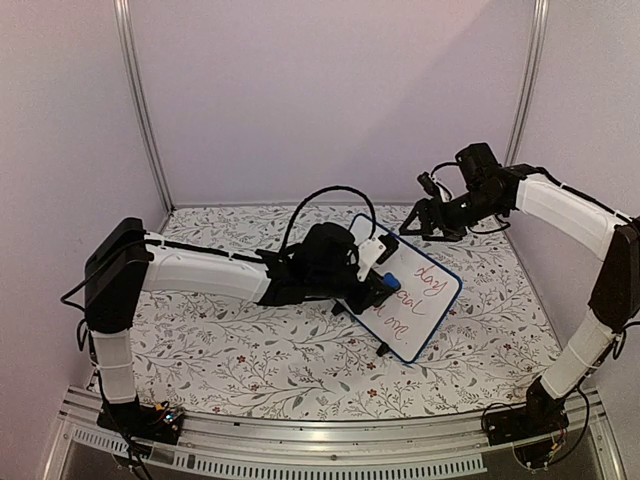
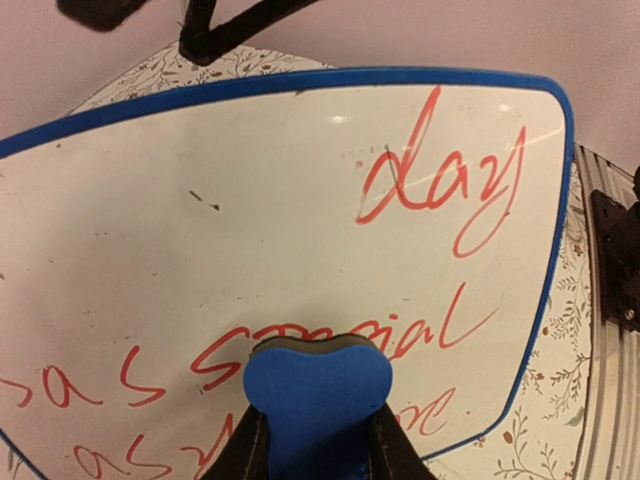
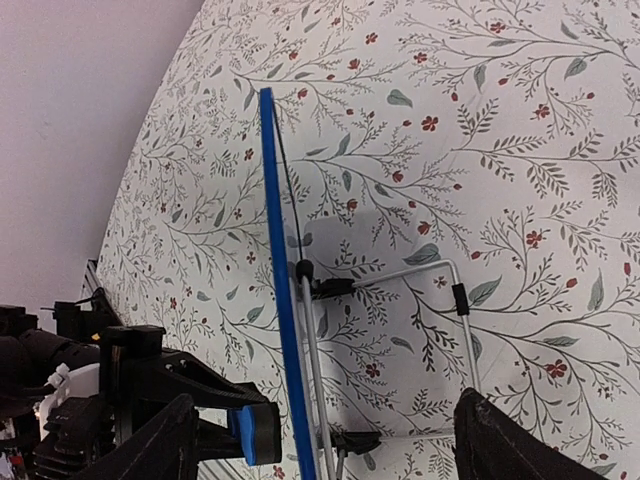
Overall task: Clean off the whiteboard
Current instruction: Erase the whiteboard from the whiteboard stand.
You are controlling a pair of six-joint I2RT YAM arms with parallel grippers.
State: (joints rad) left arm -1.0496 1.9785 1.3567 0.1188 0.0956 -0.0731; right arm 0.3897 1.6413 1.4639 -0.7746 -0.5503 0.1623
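One counter (image 1: 250, 360), covered in a leaf-and-flower print, carries everything. Two arms rise from its near edge: the left arm (image 1: 200, 272) reaches across toward the middle, and the right arm (image 1: 570, 210) bends in from the far right.

One whiteboard (image 1: 425, 300) stands right of centre on the counter, leaning back on a single bent wire prop (image 3: 400, 275) (the right wrist view shows it edge-on, a thin blue line with the wire behind it). Its frame is dark blue with rounded corners, and from above two black feet (image 1: 383, 348) show along its lower edge.

In the left wrist view the board's face fills the picture. It carries three lines of red handwriting (image 2: 440, 190): "day" at the upper right, "special" below it, and a bottom line that is partly hidden. The upper left area is white apart from a few dark specks.

One blue eraser (image 2: 318, 385) is pinched in the left hand (image 2: 318, 445), whose two fingers (image 2: 245, 450) are clamped on the block's sides. The eraser's front edge meets the board at the middle line of writing.

The right hand (image 3: 330, 450) hangs near the board's far upper edge. Its two fingers are spread wide to either side of the blue frame, with a gap on both sides.
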